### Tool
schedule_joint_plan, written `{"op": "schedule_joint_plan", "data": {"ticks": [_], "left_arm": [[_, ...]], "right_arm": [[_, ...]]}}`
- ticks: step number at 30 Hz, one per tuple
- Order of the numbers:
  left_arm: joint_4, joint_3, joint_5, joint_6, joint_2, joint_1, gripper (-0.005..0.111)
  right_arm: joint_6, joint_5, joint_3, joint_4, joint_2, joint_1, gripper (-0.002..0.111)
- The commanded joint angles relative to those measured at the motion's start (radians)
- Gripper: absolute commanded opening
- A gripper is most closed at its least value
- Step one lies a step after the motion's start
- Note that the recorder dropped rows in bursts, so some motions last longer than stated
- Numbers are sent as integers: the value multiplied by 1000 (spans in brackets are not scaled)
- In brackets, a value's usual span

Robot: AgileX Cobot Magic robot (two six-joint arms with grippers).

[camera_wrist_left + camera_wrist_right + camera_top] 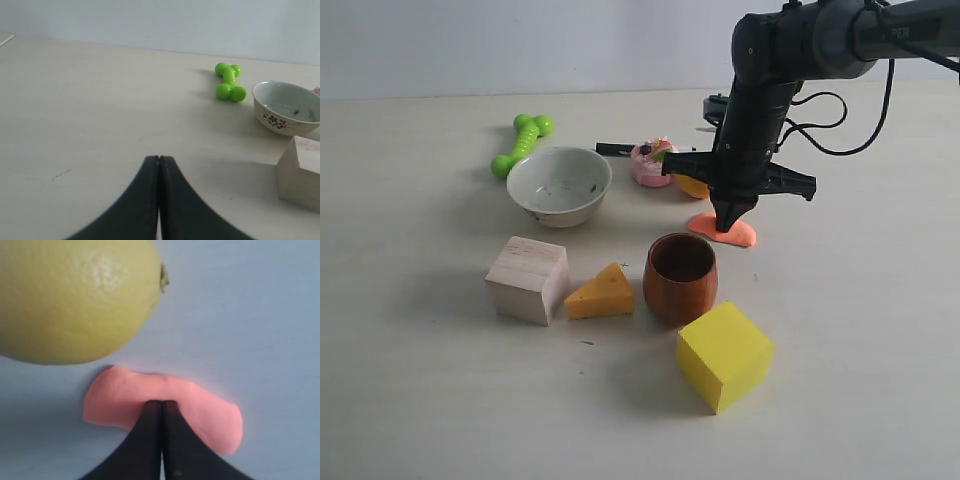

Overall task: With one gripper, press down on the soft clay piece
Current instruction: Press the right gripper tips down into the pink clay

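The soft clay piece (pixel 732 231) (pixel 210 415) is a flat salmon-orange blob on the table right of the centre. My right gripper (pixel 730 226) (pixel 161 403) points straight down onto it, shut, with its closed tips touching the middle of the clay. Nothing is held between its fingers. The lemon (pixel 70 295) lies just beyond the clay, mostly hidden behind the arm in the exterior view. My left gripper (pixel 159 158) is shut and empty over bare table, far from the clay; it does not show in the exterior view.
A brown wooden cup (pixel 680 277) stands just in front of the clay, with a yellow cube (pixel 723 355), a cheese wedge (pixel 602 293) and a pale wooden block (pixel 527 279) nearby. A white bowl (pixel 560 184), a green dumbbell toy (pixel 521 144) and a pink cake toy (pixel 651 161) sit further back.
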Motion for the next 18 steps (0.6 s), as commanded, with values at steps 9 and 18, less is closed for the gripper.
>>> {"op": "schedule_joint_plan", "data": {"ticks": [9,18], "left_arm": [[-4,-2,-8,-2,-6,-8,0],[-4,-2,-8,-2,-6,-8,0]], "right_arm": [[-39,8,39,-9,99,-1,0],[-39,9,39,-9,107,-1,0]]}}
